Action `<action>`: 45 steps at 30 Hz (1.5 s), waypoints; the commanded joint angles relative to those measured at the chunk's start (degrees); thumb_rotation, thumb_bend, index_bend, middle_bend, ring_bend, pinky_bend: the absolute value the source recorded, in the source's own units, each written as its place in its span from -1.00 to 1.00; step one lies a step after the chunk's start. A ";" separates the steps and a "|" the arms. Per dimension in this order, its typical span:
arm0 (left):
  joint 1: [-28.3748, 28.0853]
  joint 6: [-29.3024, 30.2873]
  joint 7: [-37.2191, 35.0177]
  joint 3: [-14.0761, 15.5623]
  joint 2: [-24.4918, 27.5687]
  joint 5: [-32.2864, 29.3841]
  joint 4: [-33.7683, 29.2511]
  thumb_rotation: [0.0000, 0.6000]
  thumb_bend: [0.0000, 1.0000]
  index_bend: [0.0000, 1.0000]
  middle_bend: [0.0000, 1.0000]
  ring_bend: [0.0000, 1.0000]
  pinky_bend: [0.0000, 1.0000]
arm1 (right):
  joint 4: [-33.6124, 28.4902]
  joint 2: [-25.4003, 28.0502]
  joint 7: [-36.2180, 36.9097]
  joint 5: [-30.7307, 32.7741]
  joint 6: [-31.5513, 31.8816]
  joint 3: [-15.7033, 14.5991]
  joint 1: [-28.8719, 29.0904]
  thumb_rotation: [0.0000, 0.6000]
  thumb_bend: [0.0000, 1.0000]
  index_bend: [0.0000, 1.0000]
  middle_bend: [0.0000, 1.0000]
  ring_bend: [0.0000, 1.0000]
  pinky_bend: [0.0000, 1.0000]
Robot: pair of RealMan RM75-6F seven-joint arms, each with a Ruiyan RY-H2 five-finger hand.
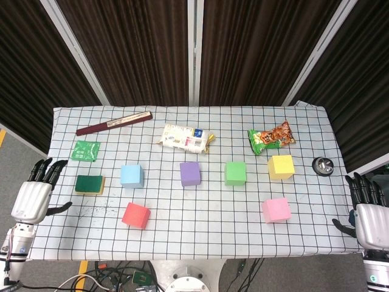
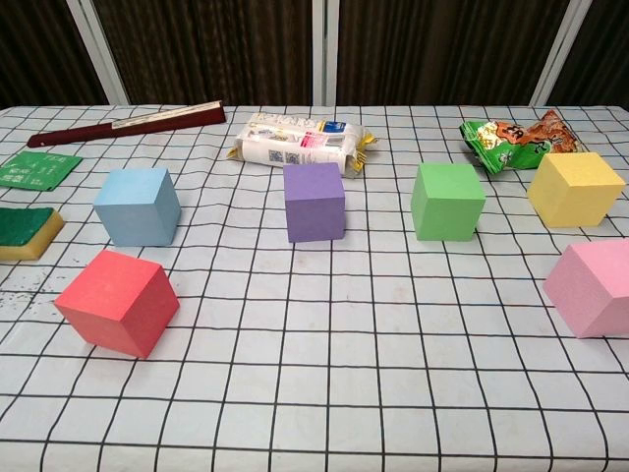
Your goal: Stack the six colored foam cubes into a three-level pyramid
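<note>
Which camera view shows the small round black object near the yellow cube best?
The head view. There the round black object lies whole on the cloth, right of the yellow cube. The chest view does not show it; its frame ends at the yellow cube.

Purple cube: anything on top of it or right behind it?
Nothing sits on the purple cube; its top face is bare. Behind it, apart from it, lies a white snack packet on the checked tablecloth. Whatever is under the cube is hidden.

- A table (image 1: 182, 234) under a white black-gridded cloth (image 2: 324, 393).
- Dark ribbed curtain panels (image 1: 140, 48) at twelve o'clock, split by pale uprights (image 1: 192, 52).
- Grey floor (image 1: 9, 170) at nine o'clock.
</note>
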 commanded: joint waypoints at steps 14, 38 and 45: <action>-0.03 -0.47 -1.61 0.32 -0.01 0.25 0.02 1.00 -1.00 -0.89 -0.81 -1.00 -0.95 | -0.18 -0.02 1.03 0.74 -1.05 0.68 0.03 1.00 -1.00 -1.00 -1.00 -1.00 -1.00; -3.43 -4.87 -6.26 -0.13 -0.15 1.08 -1.81 1.00 -1.00 -0.89 -0.81 -1.00 -0.94 | -1.49 1.37 1.52 -0.21 -2.09 1.01 0.38 1.00 -1.00 -1.00 -1.00 -1.00 -1.00; -7.28 -10.27 -6.36 -1.97 -5.06 -2.23 0.23 1.00 -1.00 -0.89 -0.81 -1.00 -0.94 | -2.96 1.75 1.32 -0.37 -2.76 1.26 0.94 1.00 -1.00 -1.00 -1.00 -1.00 -1.00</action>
